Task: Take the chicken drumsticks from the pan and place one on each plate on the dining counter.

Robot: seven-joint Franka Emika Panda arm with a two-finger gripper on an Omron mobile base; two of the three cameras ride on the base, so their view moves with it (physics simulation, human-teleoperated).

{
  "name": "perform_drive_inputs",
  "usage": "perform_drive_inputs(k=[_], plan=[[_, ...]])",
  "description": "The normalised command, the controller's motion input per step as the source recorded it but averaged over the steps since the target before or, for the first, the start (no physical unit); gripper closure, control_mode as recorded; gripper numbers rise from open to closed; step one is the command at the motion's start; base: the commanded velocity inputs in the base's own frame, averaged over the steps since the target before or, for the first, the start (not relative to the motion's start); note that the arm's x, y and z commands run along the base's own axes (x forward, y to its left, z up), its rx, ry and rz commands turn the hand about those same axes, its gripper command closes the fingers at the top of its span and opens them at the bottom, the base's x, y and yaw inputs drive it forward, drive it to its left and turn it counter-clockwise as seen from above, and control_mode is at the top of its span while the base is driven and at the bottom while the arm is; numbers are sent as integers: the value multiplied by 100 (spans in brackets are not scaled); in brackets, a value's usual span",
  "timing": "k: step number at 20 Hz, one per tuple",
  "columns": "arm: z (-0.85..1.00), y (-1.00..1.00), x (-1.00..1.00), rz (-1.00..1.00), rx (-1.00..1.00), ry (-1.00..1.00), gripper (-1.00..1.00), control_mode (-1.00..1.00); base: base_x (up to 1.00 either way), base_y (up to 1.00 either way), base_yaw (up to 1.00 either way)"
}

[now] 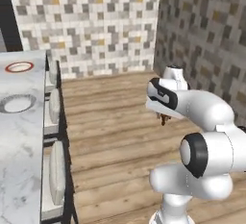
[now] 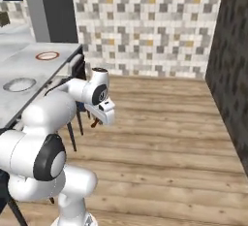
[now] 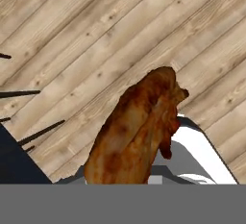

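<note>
Chicken drumsticks are the job, and you have one drumstick (image 3: 139, 131) in hand right now: the gripper (image 1: 164, 118) is closed tight on it, carrying it in the air over the wooden floor (image 2: 164, 123), beside the dining counter (image 1: 19, 136) but not yet above it. On that counter both plates look bare from here: the red-orange-rimmed plate (image 1: 19, 67) at the far end and the grey-rimmed plate (image 1: 17, 104) nearer you, though they are small in both base views. So I judge no drumstick delivered yet. You have this one to set on a plate, then another to fetch from the pan for the other plate.
</note>
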Motion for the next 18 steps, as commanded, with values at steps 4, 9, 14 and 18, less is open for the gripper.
perform_drive_inputs(k=[4,9,14,18], plan=[[0,0,0,0,0,0,100,100,95,-28,41],[0,0,0,0,0,0,100,100,94,-11,59],[0,0,0,0,0,0,100,100,92,-9,62],[0,0,0,0,0,0,100,100,87,-9,69]])
